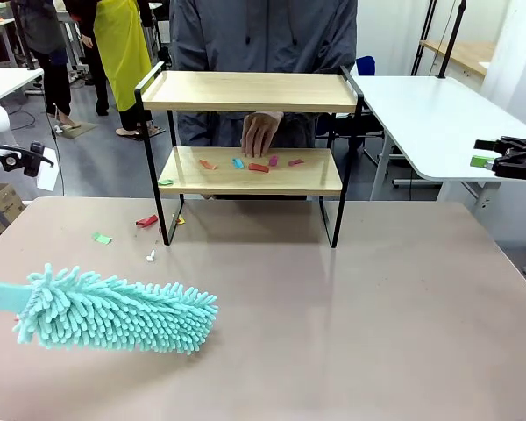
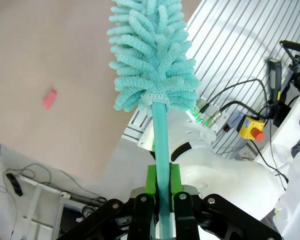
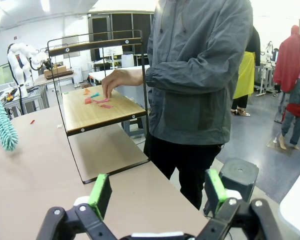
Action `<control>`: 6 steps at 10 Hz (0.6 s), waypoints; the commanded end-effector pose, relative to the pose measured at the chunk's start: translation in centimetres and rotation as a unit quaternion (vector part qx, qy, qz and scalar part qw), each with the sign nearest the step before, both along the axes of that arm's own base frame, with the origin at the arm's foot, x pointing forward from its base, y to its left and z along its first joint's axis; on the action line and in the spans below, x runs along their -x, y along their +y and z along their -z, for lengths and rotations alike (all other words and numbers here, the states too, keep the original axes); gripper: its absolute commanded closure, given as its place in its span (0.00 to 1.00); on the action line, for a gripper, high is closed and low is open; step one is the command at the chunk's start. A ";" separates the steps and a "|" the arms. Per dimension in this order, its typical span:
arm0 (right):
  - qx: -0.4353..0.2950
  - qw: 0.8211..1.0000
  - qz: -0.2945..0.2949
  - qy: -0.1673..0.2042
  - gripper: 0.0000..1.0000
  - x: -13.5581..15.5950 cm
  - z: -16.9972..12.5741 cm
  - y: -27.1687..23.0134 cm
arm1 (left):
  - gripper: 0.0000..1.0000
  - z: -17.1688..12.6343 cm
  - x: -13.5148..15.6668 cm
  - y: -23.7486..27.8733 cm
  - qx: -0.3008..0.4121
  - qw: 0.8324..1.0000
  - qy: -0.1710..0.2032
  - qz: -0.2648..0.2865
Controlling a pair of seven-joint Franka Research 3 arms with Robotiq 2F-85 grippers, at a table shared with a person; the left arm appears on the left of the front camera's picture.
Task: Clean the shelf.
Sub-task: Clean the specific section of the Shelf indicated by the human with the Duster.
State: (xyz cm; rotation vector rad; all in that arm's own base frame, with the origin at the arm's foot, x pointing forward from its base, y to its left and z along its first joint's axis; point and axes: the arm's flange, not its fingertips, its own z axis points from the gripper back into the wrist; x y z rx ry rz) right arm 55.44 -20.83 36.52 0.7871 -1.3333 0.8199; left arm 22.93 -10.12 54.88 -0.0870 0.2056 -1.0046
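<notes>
A small two-tier shelf (image 1: 245,92) (image 3: 97,117), two light wooden boards in a thin black metal frame with raised side rails, stands upright on the far middle of the grey-brown table (image 1: 359,316). Directly behind the shelf stands a person in a grey hooded jacket (image 1: 263,35). The person's hand (image 1: 261,132) (image 3: 115,80) reaches in between the two boards, fingertips pointing down at the lower one.

Small scraps lie in a loose row on the shelf's lower board: an orange scrap (image 1: 208,164), a blue scrap (image 1: 238,163), a red scrap (image 1: 259,167), a magenta scrap (image 1: 273,160) and a pink scrap (image 1: 295,162). A green scrap (image 1: 166,182) sits at that board's left edge. More bits lie on the tabletop by the shelf's front left leg, a red piece (image 1: 146,221) just left of it and a yellow piece (image 1: 179,219) just right of it, under the shelf. A green piece (image 1: 102,238) and a white piece (image 1: 151,256) lie a little farther out.

The left claw (image 2: 163,180) is pressed together on the thin teal handle (image 2: 161,145) of a fluffy teal microfibre duster (image 1: 114,311) (image 2: 152,55), with a green pad on each side of the handle. The duster's head lies over the tabletop well in front of the shelf and to its left, apart from it, with its tip pointing right.

The right claw (image 3: 157,192) (image 1: 484,153) is spread wide with nothing between its pads. It hangs well to the right of the shelf, over the right part of the table, and faces the shelf's side rail.
</notes>
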 end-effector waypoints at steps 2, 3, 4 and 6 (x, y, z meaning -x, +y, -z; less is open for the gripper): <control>-0.001 1.000 0.005 0.006 0.00 -0.1 -0.6 0.2 | 0.87 -0.2 0.2 -0.1 0.001 1.000 0.002 -0.006; -0.001 1.000 0.005 0.006 0.00 -0.1 -0.6 0.2 | 0.87 -0.2 0.2 -0.1 0.001 1.000 0.002 -0.006; -0.001 1.000 0.005 0.006 0.00 -0.1 -0.6 0.2 | 0.87 -0.2 0.2 -0.1 0.001 1.000 0.002 -0.006; -0.001 1.000 0.005 0.006 0.00 -0.1 -0.6 0.2 | 0.87 -0.2 0.2 -0.1 0.001 1.000 0.002 -0.006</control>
